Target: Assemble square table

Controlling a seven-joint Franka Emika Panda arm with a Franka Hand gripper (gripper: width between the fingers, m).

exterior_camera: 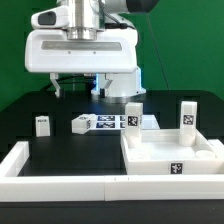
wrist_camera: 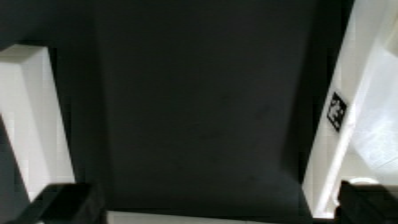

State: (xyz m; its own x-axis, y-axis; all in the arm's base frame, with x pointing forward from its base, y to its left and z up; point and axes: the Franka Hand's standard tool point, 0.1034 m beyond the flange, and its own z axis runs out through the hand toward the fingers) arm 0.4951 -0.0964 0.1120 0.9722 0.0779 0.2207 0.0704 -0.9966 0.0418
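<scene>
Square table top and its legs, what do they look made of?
Square table top: likely white plastic, smooth matte finish, judging by its even colour and moulded raised rim. Upright leg: seemingly the same white plastic; its black-and-white tag looks printed, perhaps a sticker, too small to tell.

White parts on a black surface (exterior_camera: pixel 60 150), with a green backdrop (exterior_camera: pixel 15 50).
The square table top (exterior_camera: pixel 165 156), by the surface's front corner, is plain white with a black-and-white tag (exterior_camera: pixel 177 168) on its near rim. The upright leg (exterior_camera: pixel 133 115), second upright leg (exterior_camera: pixel 187 115), lying leg (exterior_camera: pixel 82 123) and small leg (exterior_camera: pixel 42 124) are white, each bearing a black-and-white tag. The marker board (exterior_camera: pixel 110 122), mid-surface, is white with two rows of black-and-white tags. The wall bars (exterior_camera: pixel 60 185) along the front edge are white, and so is the arm (exterior_camera: pixel 80 55).
</scene>
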